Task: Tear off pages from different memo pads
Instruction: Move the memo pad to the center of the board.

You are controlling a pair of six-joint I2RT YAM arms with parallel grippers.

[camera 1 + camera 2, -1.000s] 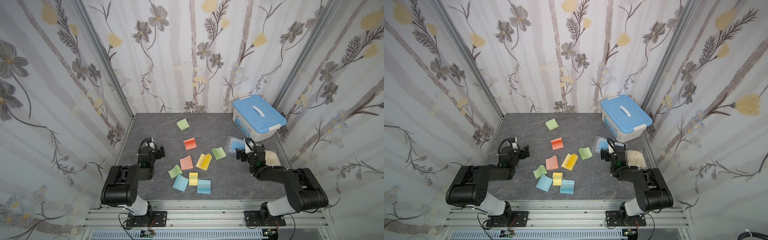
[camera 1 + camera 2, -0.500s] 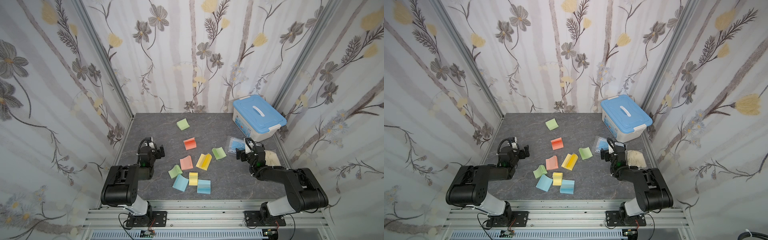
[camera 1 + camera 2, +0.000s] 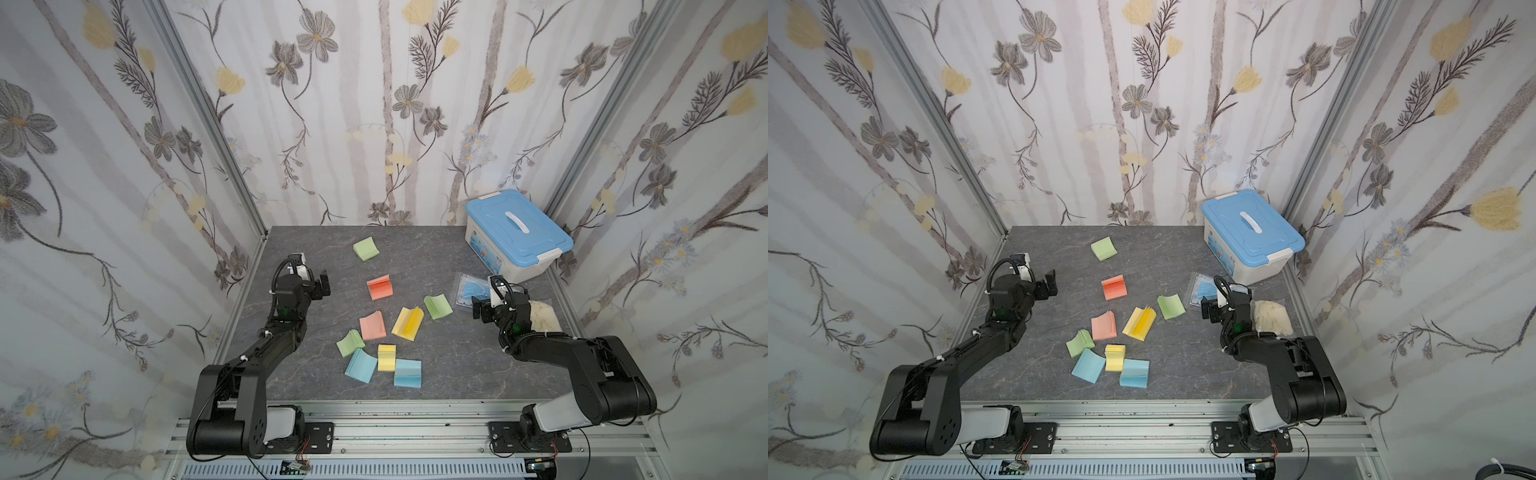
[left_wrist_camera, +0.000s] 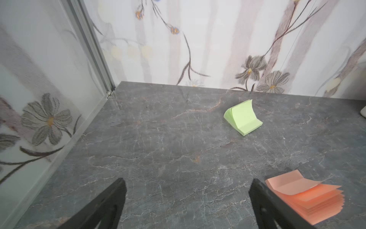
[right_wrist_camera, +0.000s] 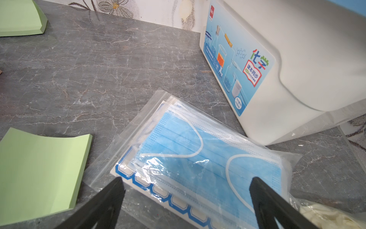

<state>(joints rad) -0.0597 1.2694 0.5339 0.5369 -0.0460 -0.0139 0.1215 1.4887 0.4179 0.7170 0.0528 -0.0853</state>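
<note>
On the grey bench point(image 3: 457, 365), pastel memo pads point(image 3: 407, 323) lie scattered between the two arms, the left end effector point(image 4: 188, 181) released and empty near a salmon pad point(image 4: 309, 198), the right end effector point(image 5: 187, 179) released and empty over a packet of blue masks point(image 5: 198, 150), near a green pad point(image 5: 39, 174).

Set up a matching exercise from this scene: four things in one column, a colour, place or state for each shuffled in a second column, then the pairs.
Column A
1. storage box
2. mask packet
3. rearmost memo pad
4. left gripper

Column B
a. open, nothing between its jaws
b. pastel green
c. white with a blue lid
d. clear plastic, lying beside the box

Pairs: 1-c, 2-d, 3-b, 4-a
</note>
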